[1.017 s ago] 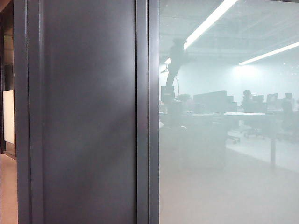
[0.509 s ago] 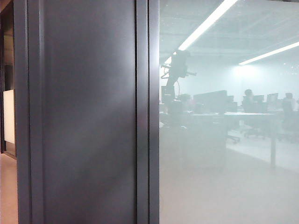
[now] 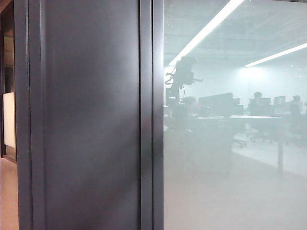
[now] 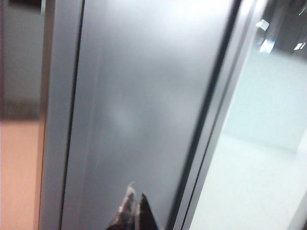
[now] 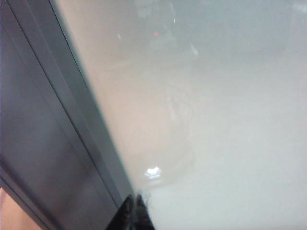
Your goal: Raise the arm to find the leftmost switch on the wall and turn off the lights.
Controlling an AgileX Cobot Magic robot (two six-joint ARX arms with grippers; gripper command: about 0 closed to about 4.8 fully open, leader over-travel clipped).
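The arm [image 3: 180,79] shows in the exterior view only as a hazy dark silhouette in the frosted glass [image 3: 230,182], with its bulky head [image 3: 185,71] level and cables dangling. No switch is in view. Two ceiling light strips [image 3: 211,26] glow in the glass. In the left wrist view my left gripper [image 4: 135,197] is shut and empty, its tips close before a dark grey wall panel [image 4: 139,96]. My right gripper [image 5: 135,198] in the right wrist view is shut and empty, at the seam between a dark frame [image 5: 72,110] and the pale glass [image 5: 216,120].
A dark wall panel [image 3: 91,120] with vertical frame strips [image 3: 146,120] fills the left half of the exterior view. An opening with orange floor [image 3: 7,191] lies at the far left. Desks, monitors [image 3: 216,103] and seated people [image 3: 257,98] appear hazily in the glass.
The arm's silhouette head has come down from near the light strip and turned from upright to level. The wall panel and glass have not shifted.
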